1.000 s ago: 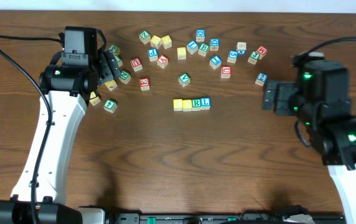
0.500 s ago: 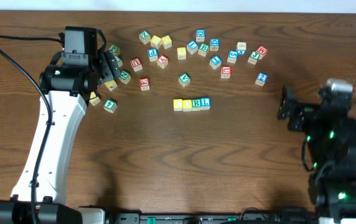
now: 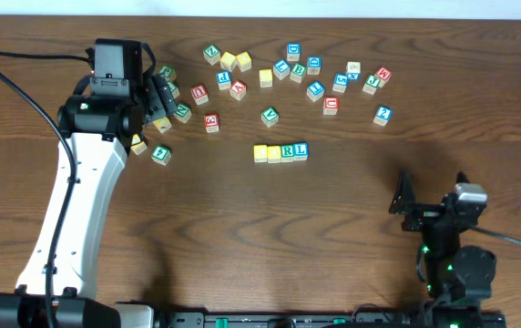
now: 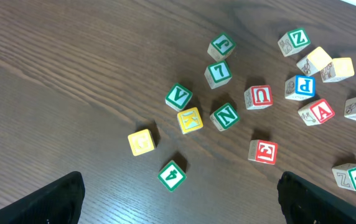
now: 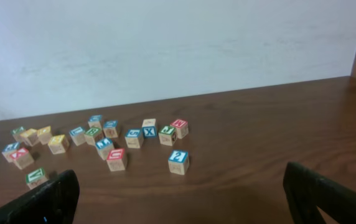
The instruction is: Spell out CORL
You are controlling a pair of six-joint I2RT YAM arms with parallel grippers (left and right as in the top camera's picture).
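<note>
Four cubes stand side by side in a row at the table's middle: two yellow-topped cubes [image 3: 260, 153] [image 3: 274, 153], the green R cube [image 3: 287, 151] and the blue L cube [image 3: 301, 150]. No gripper touches the row. My left gripper [image 3: 162, 102] hovers open over the scattered cubes at the far left; its wrist view shows the open left gripper [image 4: 179, 208] high above a green 4 cube [image 4: 172, 175]. Low at the near right, my right gripper [image 3: 400, 205] is open and holds nothing. In its own view the right gripper [image 5: 187, 205] faces a blue 2 cube [image 5: 178, 160].
Several loose letter cubes lie in an arc along the far side, among them a green V cube [image 3: 269, 117], a red cube [image 3: 331, 105] and the blue 2 cube [image 3: 383, 115]. More cubes cluster round the left gripper, such as a green N cube [image 4: 224, 116]. A pale wall [image 5: 178, 43] stands behind the table.
The right arm has drawn back from beside the blue 2 cube to the near right edge and folded low. The left arm and all cubes have stayed put.
</note>
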